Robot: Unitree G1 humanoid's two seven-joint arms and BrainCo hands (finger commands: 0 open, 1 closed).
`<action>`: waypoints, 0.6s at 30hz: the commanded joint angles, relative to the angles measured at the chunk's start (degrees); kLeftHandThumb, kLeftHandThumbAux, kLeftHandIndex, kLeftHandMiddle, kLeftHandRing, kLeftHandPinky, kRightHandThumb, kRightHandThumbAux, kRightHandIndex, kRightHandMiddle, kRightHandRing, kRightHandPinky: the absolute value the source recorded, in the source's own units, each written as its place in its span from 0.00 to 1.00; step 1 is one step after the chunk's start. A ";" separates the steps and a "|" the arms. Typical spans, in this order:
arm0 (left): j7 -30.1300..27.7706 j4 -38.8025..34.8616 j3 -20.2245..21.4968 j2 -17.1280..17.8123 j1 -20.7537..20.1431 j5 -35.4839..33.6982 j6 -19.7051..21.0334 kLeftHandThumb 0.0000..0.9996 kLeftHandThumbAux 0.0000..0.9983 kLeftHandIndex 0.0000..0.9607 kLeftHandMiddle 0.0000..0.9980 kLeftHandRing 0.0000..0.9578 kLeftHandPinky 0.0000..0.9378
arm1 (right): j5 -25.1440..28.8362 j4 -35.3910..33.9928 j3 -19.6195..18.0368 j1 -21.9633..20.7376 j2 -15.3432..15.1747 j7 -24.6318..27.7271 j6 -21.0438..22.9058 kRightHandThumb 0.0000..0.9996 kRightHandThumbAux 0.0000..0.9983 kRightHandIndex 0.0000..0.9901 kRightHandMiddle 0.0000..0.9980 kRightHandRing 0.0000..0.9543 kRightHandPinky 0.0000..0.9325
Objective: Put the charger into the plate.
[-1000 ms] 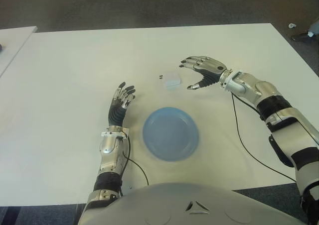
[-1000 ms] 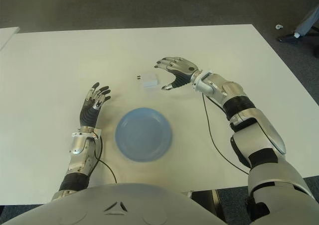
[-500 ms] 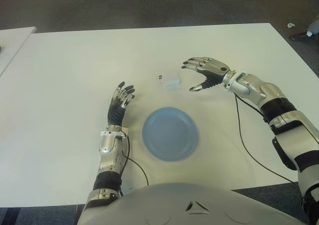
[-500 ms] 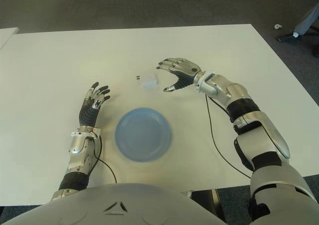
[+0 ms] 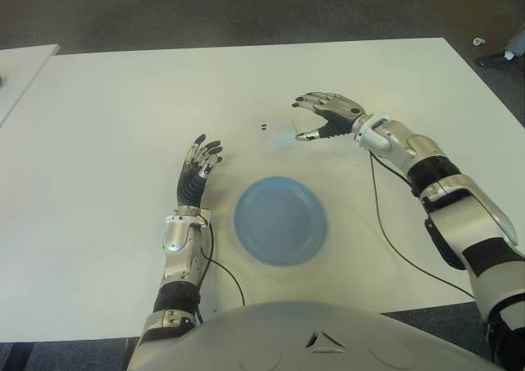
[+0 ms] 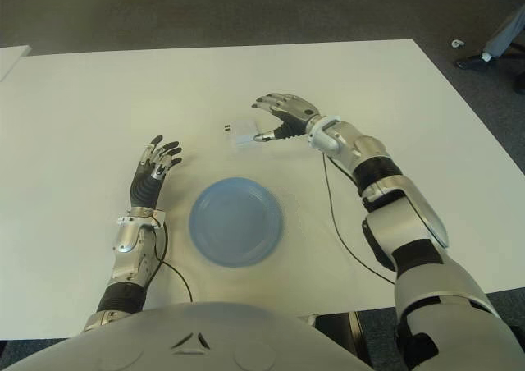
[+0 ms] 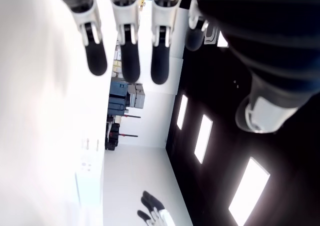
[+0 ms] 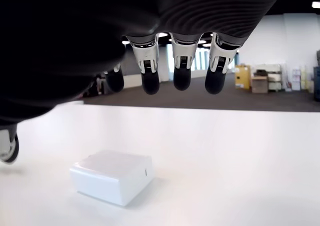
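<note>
A small white charger [image 5: 278,130] lies on the white table [image 5: 115,108], its prongs pointing to the robot's left. The round blue plate [image 5: 280,220] sits nearer the robot, below the charger in the eye views. My right hand [image 5: 318,118] hovers just to the right of the charger with fingers spread; the thumb tip is close to its right side. In the right wrist view the charger [image 8: 112,176] lies under the open fingers [image 8: 182,71], untouched. My left hand [image 5: 199,169] shows left of the plate, fingers spread and holding nothing.
A thin black cable [image 5: 392,235] runs across the table under my right forearm. A second white table's corner [image 5: 20,71] shows at the far left. Dark floor lies beyond the far edge.
My right hand has moved left toward the charger, and its thumb now nears the charger's right side. The charger, plate and left hand have not moved.
</note>
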 commanded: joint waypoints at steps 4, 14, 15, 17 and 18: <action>0.05 3.07 -0.23 -0.70 3.35 -0.17 2.39 0.04 0.52 0.10 0.23 0.24 0.24 | -1.47 6.69 2.13 -2.83 4.58 -2.34 1.69 0.16 0.20 0.00 0.00 0.00 0.00; 0.52 2.13 -0.47 -0.79 3.72 0.44 2.87 0.02 0.53 0.11 0.23 0.24 0.25 | -3.50 12.76 5.49 -4.65 9.56 -5.91 3.97 0.12 0.23 0.00 0.00 0.00 0.00; 0.40 2.02 -0.49 -0.78 3.76 0.34 2.97 0.03 0.53 0.10 0.23 0.24 0.25 | -3.56 13.19 5.74 -4.77 9.82 -6.03 4.08 0.11 0.24 0.00 0.00 0.00 0.00; 0.27 1.82 -0.52 -0.77 3.85 0.23 3.14 0.03 0.53 0.10 0.22 0.24 0.24 | -3.63 13.93 6.20 -4.90 10.40 -6.21 4.35 0.10 0.25 0.00 0.00 0.00 0.00; 0.30 1.70 -0.57 -0.81 3.95 0.26 3.12 0.03 0.53 0.10 0.22 0.23 0.24 | -3.60 14.21 6.38 -4.89 10.66 -6.24 4.44 0.10 0.25 0.00 0.00 0.00 0.00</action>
